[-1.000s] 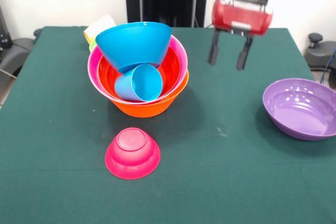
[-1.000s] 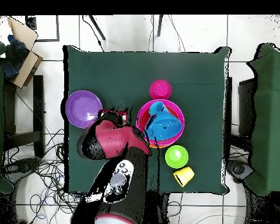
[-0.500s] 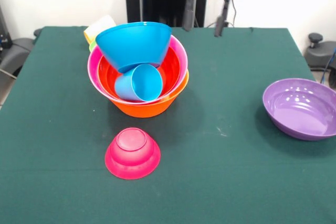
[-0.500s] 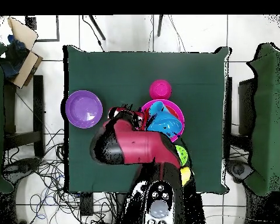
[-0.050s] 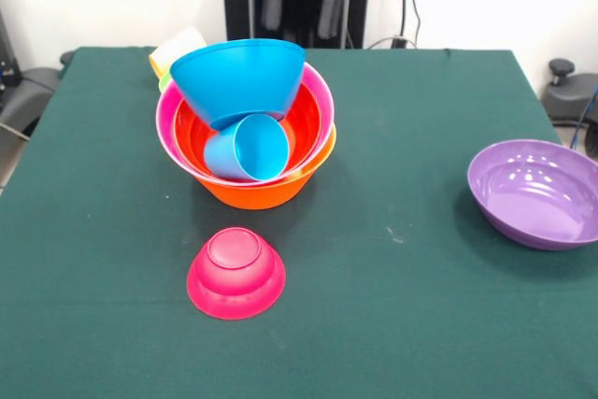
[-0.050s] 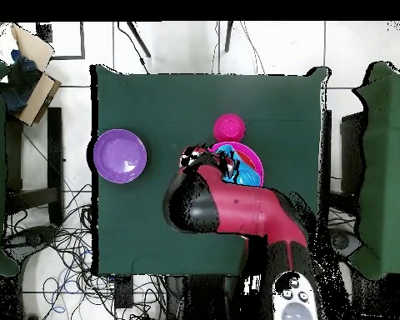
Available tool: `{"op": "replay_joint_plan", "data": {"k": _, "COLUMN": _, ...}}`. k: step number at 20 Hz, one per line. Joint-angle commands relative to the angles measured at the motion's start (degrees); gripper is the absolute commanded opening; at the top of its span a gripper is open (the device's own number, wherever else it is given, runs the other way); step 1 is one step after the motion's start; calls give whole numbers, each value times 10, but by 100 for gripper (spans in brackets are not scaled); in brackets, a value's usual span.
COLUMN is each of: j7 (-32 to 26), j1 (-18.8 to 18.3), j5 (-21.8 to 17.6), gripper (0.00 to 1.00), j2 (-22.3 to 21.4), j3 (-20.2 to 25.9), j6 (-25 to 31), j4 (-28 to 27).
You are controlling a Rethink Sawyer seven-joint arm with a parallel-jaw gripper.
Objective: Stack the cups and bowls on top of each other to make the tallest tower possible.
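Raised high at the top edge of the front view, the tool (image 5: 299,8) is seen as two dark fingers (image 5: 273,8) held apart, released and holding nothing. Directly below and slightly to one side of it, the tower (image 5: 245,128) stands on the green surface (image 5: 402,277): a large orange bowl (image 5: 257,192) at the base, a pink bowl (image 5: 320,91) nested in it, and a red-orange bowl (image 5: 304,119) inside that. A blue bowl (image 5: 238,77) is tilted on top of the pile, and a light blue cup (image 5: 248,147) lies on its side within the red-orange bowl, its mouth turned away from the tool. A yellow-orange cup (image 5: 177,49) is partly hidden behind the tower. In the overhead view, the red and black arm (image 6: 237,212) is stretched over the surface and covers much of the tower. Beside the tower, a magenta bowl (image 5: 235,273) is set upside down, apart from the pile. A purple bowl (image 5: 537,193) rests upright well off to the side, near the surface's edge.
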Motion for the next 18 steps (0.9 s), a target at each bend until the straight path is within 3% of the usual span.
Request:
{"op": "replay_joint_plan", "data": {"k": 1, "j7": -119, "j1": -32, "j5": -46, "gripper": 100, "j2": -10, "j3": 129, "j6": 78, "j4": 46}}
{"op": "replay_joint_plan", "data": {"k": 18, "j7": -81, "j1": -56, "j5": -121, "gripper": 100, "j2": 54, "j3": 158, "j6": 40, "j4": 9}}
